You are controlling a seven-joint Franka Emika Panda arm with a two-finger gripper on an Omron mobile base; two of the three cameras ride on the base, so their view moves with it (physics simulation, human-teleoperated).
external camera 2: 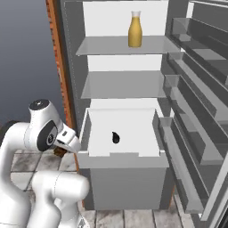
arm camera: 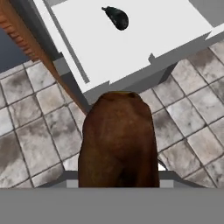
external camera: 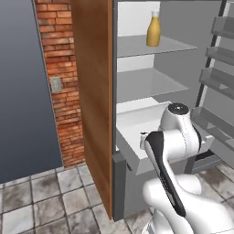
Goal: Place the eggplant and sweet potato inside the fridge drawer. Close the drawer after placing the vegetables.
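The sweet potato [arm camera: 118,140], a brown oblong lump, fills the lower middle of the hand view and hides the fingertips. My gripper [external camera 2: 60,150] is shut on the sweet potato [external camera 2: 57,152], which hangs above the tiled floor just left of the front left corner of the fridge drawer [external camera 2: 122,159]. The drawer [arm camera: 135,48] stands pulled out, white inside with a grey front. The eggplant [external camera 2: 116,138], small and dark, lies on the drawer's floor near the middle; in the hand view the eggplant [arm camera: 116,18] is ahead of the held lump.
An orange juice bottle [external camera 2: 135,30] stands on the top fridge shelf. The open fridge door with its racks [external camera 2: 196,111] is on the right. A wooden cabinet side [external camera: 93,91] and a brick wall [external camera: 59,82] are on the left. Tiled floor [arm camera: 35,127] lies below the hand.
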